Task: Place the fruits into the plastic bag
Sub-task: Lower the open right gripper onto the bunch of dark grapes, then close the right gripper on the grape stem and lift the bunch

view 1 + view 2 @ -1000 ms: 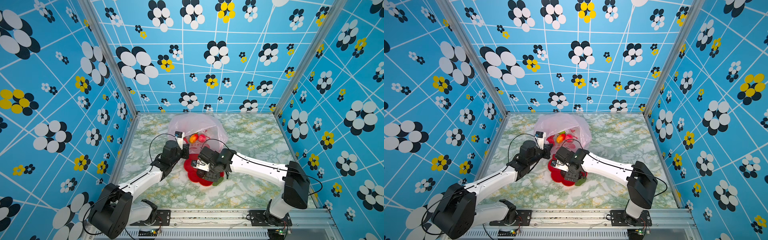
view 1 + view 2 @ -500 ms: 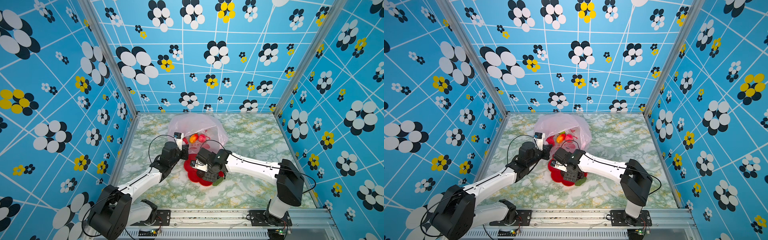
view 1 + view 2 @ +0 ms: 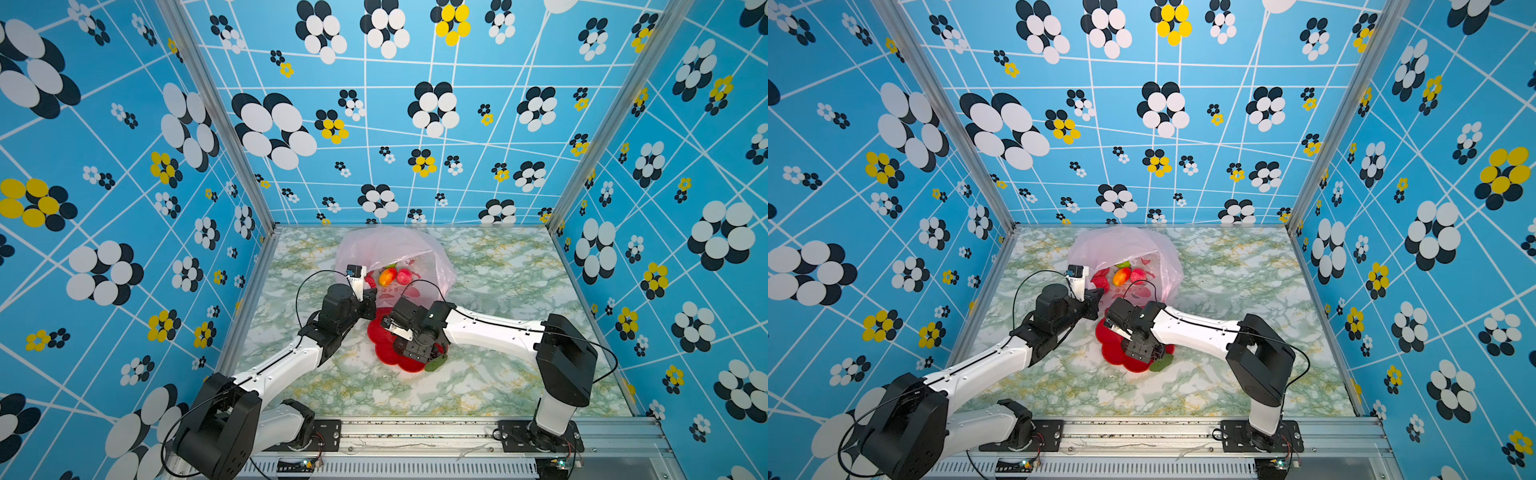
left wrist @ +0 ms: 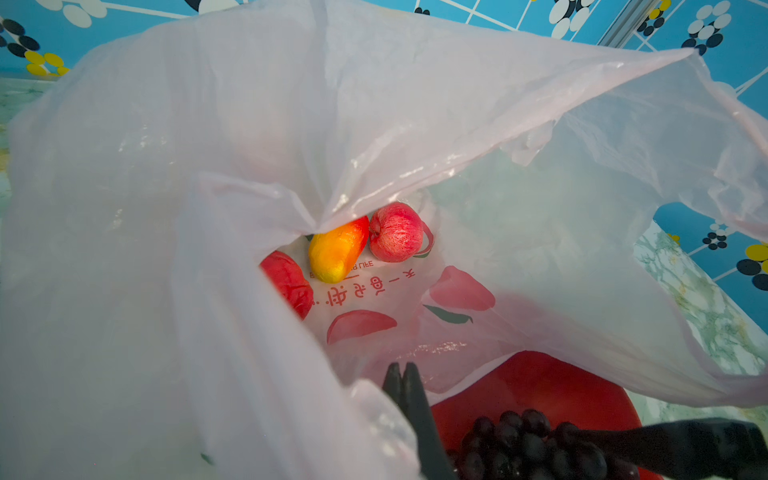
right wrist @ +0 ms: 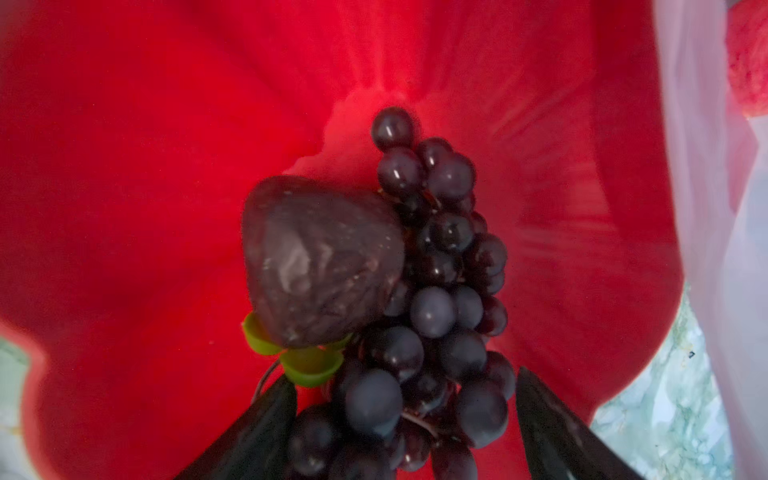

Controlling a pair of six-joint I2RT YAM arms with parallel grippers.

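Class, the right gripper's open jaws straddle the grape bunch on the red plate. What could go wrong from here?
The dark brown round fruit leans against the dark purple grape bunch that the open right gripper straddles; lifting the bunch may roll it off the red flower-shaped plate. The translucent pale-pink plastic bag sags over its mouth, pinched only by the shut left gripper; the bunch might snag the film.

Covered, cropped and blurred parts
In both top views the right arm covers much of the red plate (image 3: 384, 353). In the left wrist view a fold of the bag (image 4: 249, 124) hides part of an apple (image 4: 286, 282) and the mango (image 4: 336, 253). In the right wrist view the grapes (image 5: 436, 291) run off the edge, blurred there.
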